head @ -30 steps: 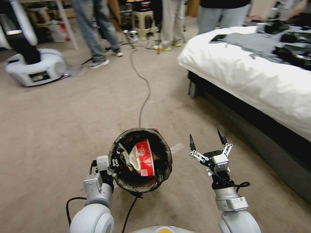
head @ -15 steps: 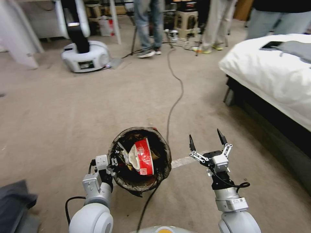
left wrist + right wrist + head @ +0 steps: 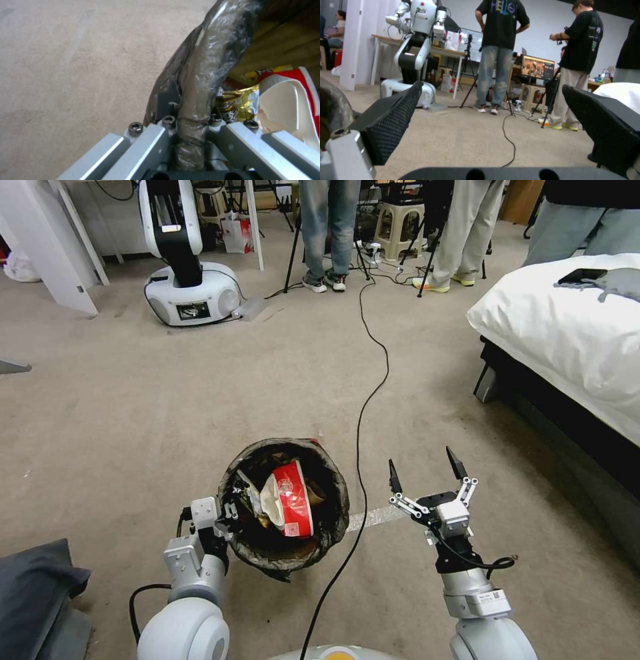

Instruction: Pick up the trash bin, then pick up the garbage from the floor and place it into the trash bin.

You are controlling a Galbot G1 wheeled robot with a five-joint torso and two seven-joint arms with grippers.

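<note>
You had the trash bin [image 3: 285,507] off the floor, the left gripper [image 3: 227,511] clamped on its bagged rim, with a red-and-white cup [image 3: 291,499] and wrappers [image 3: 238,105] already inside. Your right gripper [image 3: 427,473] hung empty, fingers apart, beside the bin. No litter lay on the visible carpet [image 3: 167,400], so little seemed left.

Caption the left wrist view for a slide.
Left gripper clamped on the trash bin rim, crushed red-and-white cup inside.

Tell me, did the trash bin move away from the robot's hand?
No. The trash bin stays clamped in the left gripper; only the camera turned, shifting the bed rightward.
</note>
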